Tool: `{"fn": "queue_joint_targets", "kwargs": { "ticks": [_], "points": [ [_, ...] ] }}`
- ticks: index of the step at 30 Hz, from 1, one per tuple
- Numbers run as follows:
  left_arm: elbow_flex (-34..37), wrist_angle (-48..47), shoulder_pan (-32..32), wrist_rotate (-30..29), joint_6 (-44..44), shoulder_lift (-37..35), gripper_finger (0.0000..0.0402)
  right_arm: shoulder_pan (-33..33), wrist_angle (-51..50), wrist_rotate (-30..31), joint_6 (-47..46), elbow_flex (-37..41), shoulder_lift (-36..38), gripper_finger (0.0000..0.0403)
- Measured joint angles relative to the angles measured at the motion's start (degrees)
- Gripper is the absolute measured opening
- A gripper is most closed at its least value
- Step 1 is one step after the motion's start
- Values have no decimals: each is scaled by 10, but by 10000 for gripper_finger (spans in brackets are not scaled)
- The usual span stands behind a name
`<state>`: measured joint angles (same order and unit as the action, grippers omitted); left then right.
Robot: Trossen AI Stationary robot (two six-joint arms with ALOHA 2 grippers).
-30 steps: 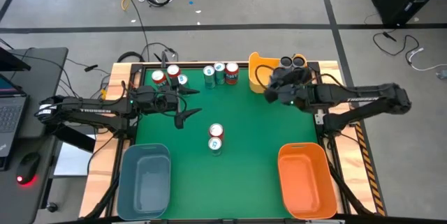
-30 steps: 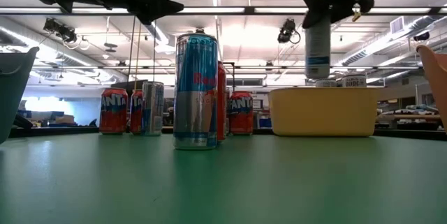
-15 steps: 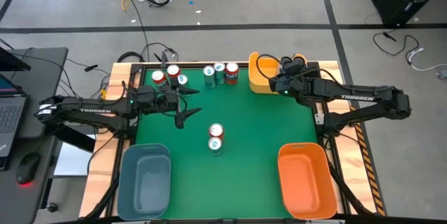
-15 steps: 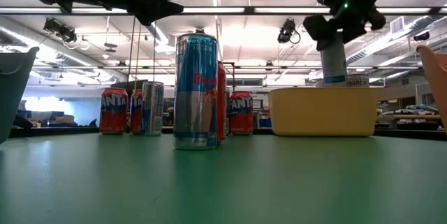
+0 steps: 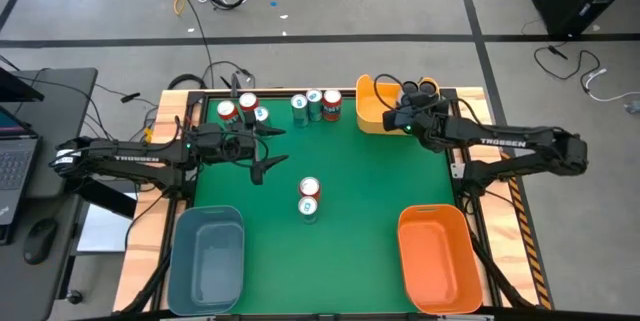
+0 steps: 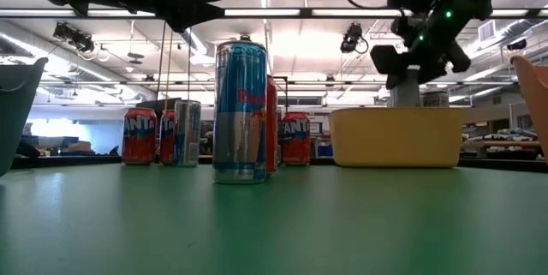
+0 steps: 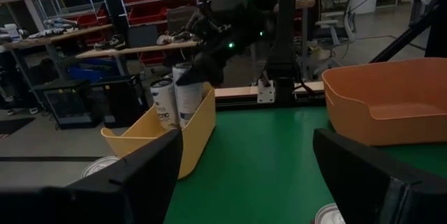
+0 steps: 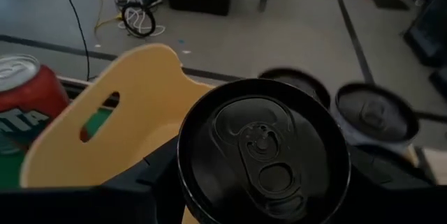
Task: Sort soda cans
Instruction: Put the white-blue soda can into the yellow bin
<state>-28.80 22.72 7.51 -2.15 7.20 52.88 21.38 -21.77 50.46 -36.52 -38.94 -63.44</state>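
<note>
The dark can [image 8: 262, 151] has been carried over and lowered into the yellow bin [image 5: 372, 108] at the surface's far right, beside two dark cans already there; it is still pinched by the right hand [image 5: 408, 119], so release remains. A smooth metal cylinder with a matte black lid is seen; the bin is moulded plastic. The left hand [image 5: 262, 151] is held spread near the far cans [image 5: 312, 104].

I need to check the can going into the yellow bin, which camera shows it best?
The right wrist view: the dark can fills the picture, lid up, in the right gripper over the yellow bin. The left wrist view shows its side from afar; the low view only a sliver; the high view hides it under the arm.
</note>
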Motion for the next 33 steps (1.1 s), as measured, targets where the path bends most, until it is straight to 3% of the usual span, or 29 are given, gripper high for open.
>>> {"fn": "queue_joint_targets", "kwargs": {
  "ticks": [15,23,33],
  "points": [
    [0,0,0,0,0,0,325,58,38,-75,-49,53,0,244],
    [0,0,0,0,-2,0,325,63,42,-78,-48,53,0,337],
    [0,-2,0,0,-2,0,325,60,71,-81,-19,53,0,334]
  ]
}}
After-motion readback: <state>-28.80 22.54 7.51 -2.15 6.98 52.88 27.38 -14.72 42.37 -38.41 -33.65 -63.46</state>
